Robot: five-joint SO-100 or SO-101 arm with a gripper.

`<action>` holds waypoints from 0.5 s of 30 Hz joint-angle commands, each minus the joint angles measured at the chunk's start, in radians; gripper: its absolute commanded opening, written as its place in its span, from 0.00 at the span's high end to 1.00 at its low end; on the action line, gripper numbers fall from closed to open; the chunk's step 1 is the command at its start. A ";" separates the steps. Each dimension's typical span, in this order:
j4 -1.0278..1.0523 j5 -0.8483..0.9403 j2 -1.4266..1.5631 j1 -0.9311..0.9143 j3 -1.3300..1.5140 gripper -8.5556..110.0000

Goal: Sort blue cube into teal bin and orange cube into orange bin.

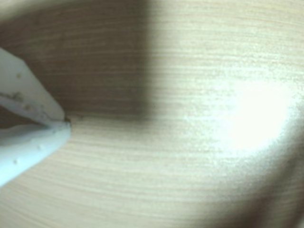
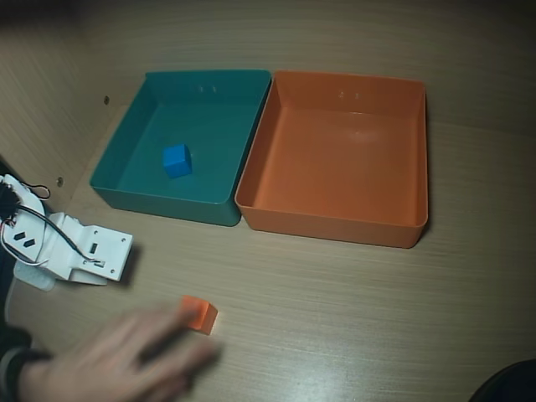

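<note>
With the blue cube point(image 2: 177, 160) already lying in the teal bin point(image 2: 126, 142) and the gripper point(image 1: 64, 124) seen closed on nothing, the orange cube point(image 2: 199, 314) could be displaced or a collision caused by the blurred hand point(image 2: 109, 360) touching it.

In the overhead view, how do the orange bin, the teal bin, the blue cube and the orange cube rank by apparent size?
1. Large orange plastic bin
2. Large teal plastic bin, looking slightly smaller
3. Small blue cube and small orange cube: they look about alike, so I do not rank them.
</note>
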State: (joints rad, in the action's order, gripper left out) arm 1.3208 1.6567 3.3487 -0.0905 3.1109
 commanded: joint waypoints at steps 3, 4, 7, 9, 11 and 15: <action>0.011 0.000 0.006 -0.002 0.063 0.95; 0.011 0.000 0.005 -0.003 0.063 0.95; 0.011 0.000 0.005 0.000 0.063 0.95; 0.011 -0.002 0.003 0.000 0.063 0.95; 0.011 0.006 0.005 0.000 0.063 0.95; -0.002 0.009 0.005 0.000 0.063 0.95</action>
State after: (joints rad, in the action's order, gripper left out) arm 1.3208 1.6567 3.3487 -0.0905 3.1109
